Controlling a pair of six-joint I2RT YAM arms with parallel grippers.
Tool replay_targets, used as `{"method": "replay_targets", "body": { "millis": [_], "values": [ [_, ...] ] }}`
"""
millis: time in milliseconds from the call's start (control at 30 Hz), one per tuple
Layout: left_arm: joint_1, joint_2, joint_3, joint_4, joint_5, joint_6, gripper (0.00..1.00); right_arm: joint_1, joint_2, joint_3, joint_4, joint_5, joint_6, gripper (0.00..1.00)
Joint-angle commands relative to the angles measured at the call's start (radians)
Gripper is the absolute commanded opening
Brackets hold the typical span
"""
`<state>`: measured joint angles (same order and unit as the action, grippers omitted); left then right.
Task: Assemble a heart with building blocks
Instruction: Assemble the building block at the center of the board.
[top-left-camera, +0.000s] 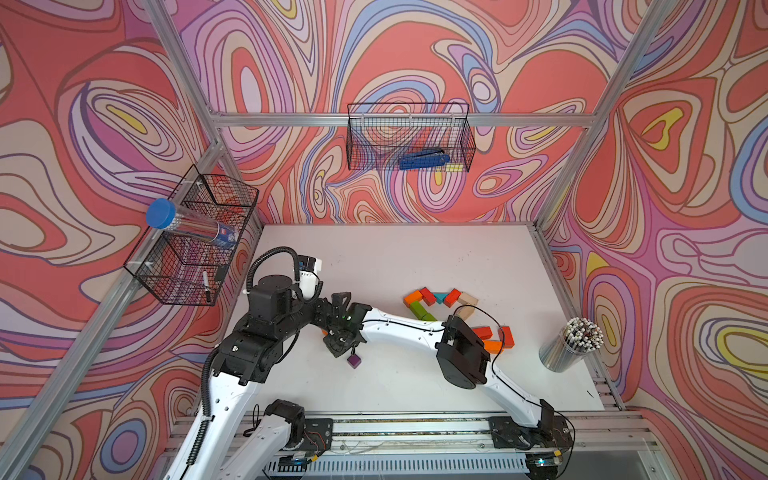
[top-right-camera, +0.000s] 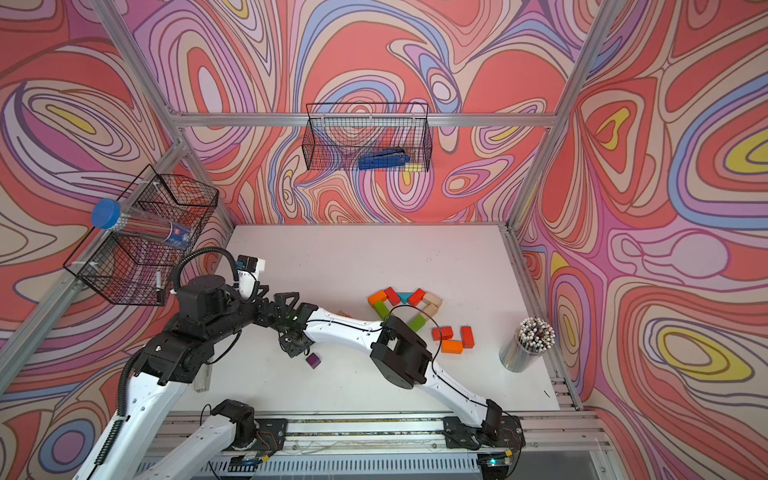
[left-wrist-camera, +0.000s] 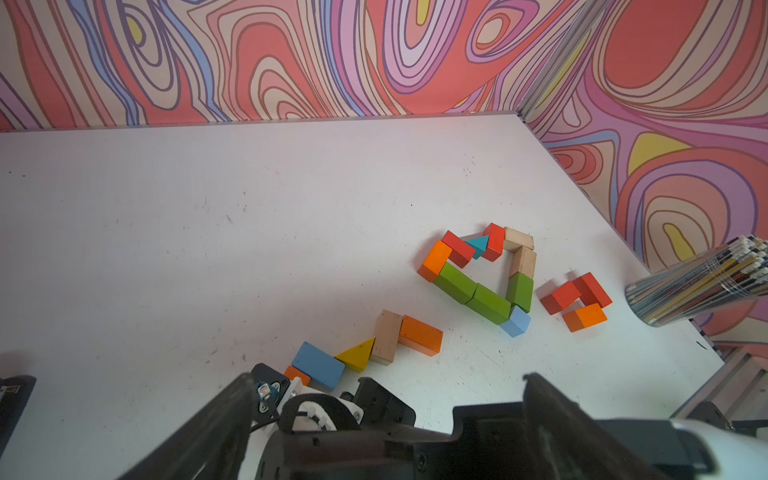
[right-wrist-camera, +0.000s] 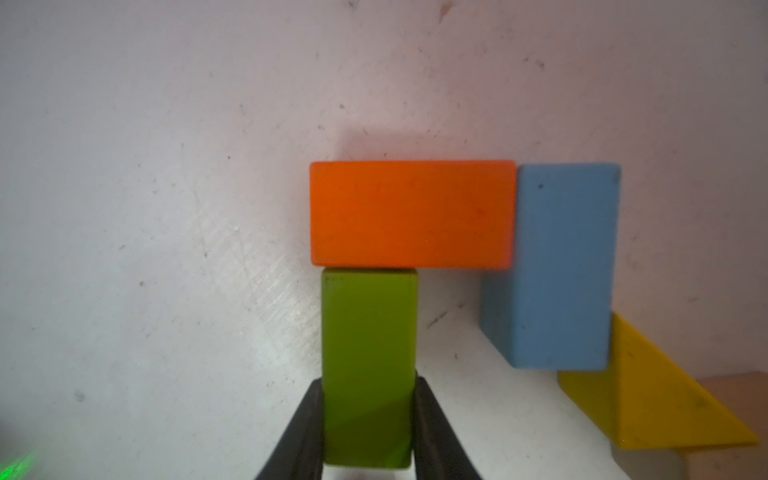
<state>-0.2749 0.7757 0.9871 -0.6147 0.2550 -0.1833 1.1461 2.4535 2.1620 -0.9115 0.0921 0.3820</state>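
My right gripper (right-wrist-camera: 368, 382) is shut on a green brick (right-wrist-camera: 368, 332), whose far end meets the long side of an orange brick (right-wrist-camera: 411, 214). Beside them lie a light blue brick (right-wrist-camera: 557, 266) and a yellow triangle (right-wrist-camera: 648, 407). In a top view this gripper (top-left-camera: 338, 347) points down at the table's left middle, next to a purple cube (top-left-camera: 353, 361). My left gripper (left-wrist-camera: 386, 376) stands open above the right arm's wrist, with nothing held. A closed heart-shaped ring of building blocks (left-wrist-camera: 478, 274) lies further right, and the right forearm partly hides it in both top views.
Two red bricks and an orange one (top-left-camera: 494, 338) lie right of the ring. A clear cup of pencils (top-left-camera: 569, 345) stands near the table's right edge. Wire baskets hang on the back wall (top-left-camera: 409, 137) and the left wall (top-left-camera: 195, 237), above the table.
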Motion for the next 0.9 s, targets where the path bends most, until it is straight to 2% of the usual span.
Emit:
{"method": "replay_targets", "body": {
  "millis": [0, 233, 467, 667, 867],
  "values": [
    [0.006, 0.002, -0.006, 0.020, 0.010, 0.011, 1.00, -0.006, 0.053, 0.010, -0.011, -0.008, -0.006, 0.31],
    [0.005, 0.002, -0.006, 0.020, 0.010, 0.011, 1.00, -0.006, 0.050, 0.010, -0.011, -0.009, -0.006, 0.37],
    [0.005, 0.002, -0.007, 0.021, 0.012, 0.011, 1.00, -0.006, 0.047, 0.006, -0.003, -0.016, -0.007, 0.49],
    [0.005, 0.001, -0.007, 0.021, 0.013, 0.010, 1.00, -0.007, 0.024, -0.032, 0.015, -0.017, -0.003, 0.62],
    [0.005, 0.002, -0.007, 0.026, 0.023, 0.010, 1.00, -0.006, -0.062, -0.134, 0.083, -0.007, 0.006, 0.79]
  ]
}}
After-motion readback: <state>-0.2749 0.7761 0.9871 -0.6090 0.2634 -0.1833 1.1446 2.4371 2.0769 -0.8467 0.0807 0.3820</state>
